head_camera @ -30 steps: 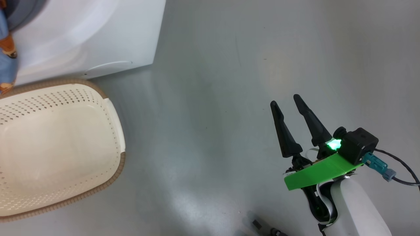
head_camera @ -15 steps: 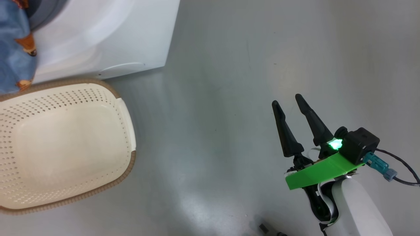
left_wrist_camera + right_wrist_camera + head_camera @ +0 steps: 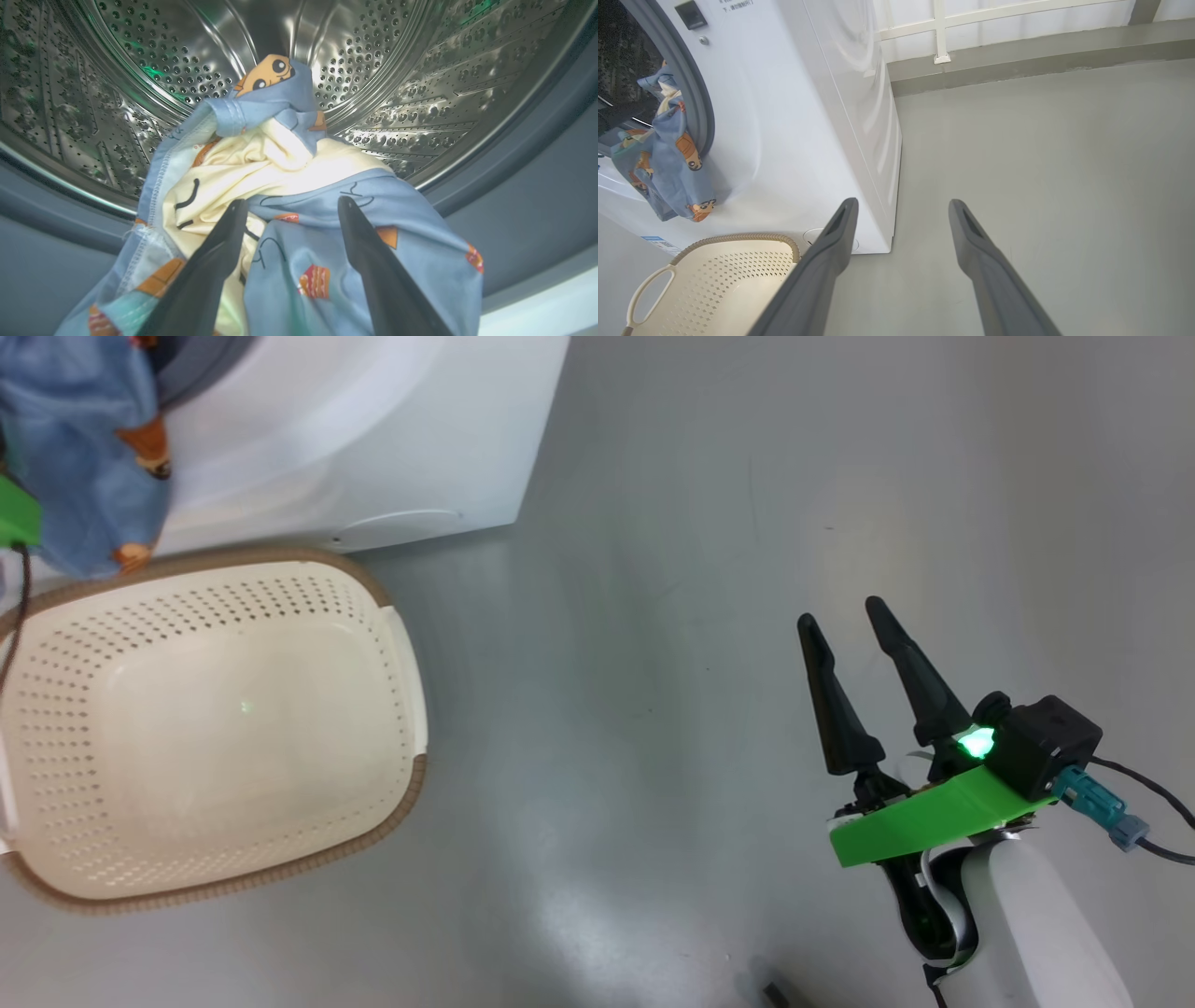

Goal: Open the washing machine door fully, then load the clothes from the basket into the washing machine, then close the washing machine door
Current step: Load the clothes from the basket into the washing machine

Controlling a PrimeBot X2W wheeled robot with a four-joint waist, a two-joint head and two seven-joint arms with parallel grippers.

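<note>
The clothes (image 3: 299, 186), light-blue with orange animals and a cream part, lie draped over the grey gasket (image 3: 537, 154) of the washing machine (image 3: 373, 429), partly in the steel drum (image 3: 373, 56). The rest of the clothes (image 3: 668, 154) hangs down the front. My left gripper (image 3: 292, 205) is open, its fingers apart with the fabric lying between them. The basket (image 3: 271, 553) stands empty on the floor before the machine. My right gripper (image 3: 840, 612) is open over bare floor, well to the right. The washing machine door is out of view.
Grey floor (image 3: 653, 663) spreads to the right of the washing machine (image 3: 784, 116) and the basket (image 3: 738, 238). A white railing and a low kerb (image 3: 1017, 51) run along the far side. My left wrist's green mount (image 3: 14, 518) shows beside the hanging clothes (image 3: 84, 448).
The head camera has turned, so the whole picture has shifted right. More of the clothes and the left wrist's green mount have come into view. The right gripper has stayed open.
</note>
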